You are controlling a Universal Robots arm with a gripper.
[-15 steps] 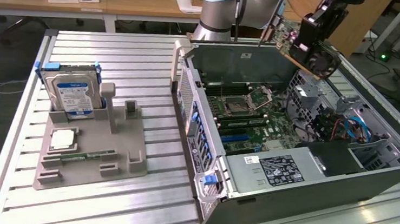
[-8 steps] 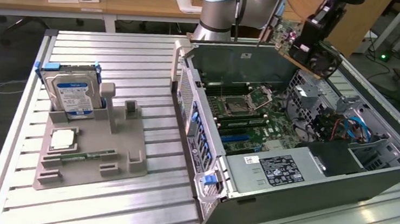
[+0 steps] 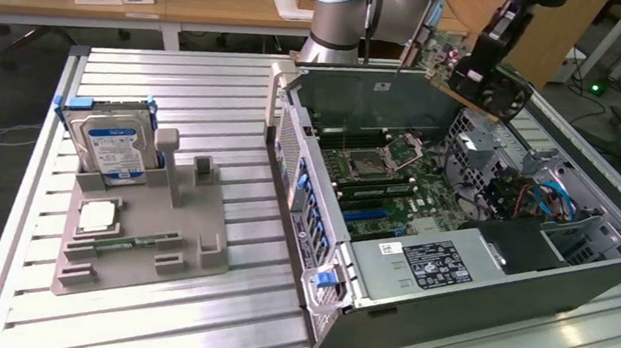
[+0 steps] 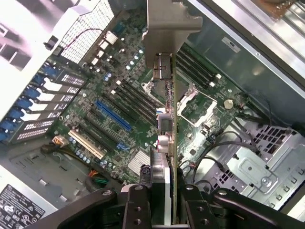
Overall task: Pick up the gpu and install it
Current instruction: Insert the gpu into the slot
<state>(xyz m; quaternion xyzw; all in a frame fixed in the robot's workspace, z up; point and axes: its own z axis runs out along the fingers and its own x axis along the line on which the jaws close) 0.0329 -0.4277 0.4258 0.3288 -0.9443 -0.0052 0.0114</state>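
1. A slatted metal surface carries an open computer case, which lies on its side.
2. The robot arm's base stands just beyond the case's far wall.
3. A gray holder lies beside the case, toward the exterior view's left, with a hard drive upright in it.
4. The motherboard lies flat inside the case and has a long blue slot.
5. The graphics card hangs in the air above the case's far corner, clear of the motherboard. In the wrist view it is edge-on over the case's interior.
6. The pincer is narrow, clamped on the card's two faces.
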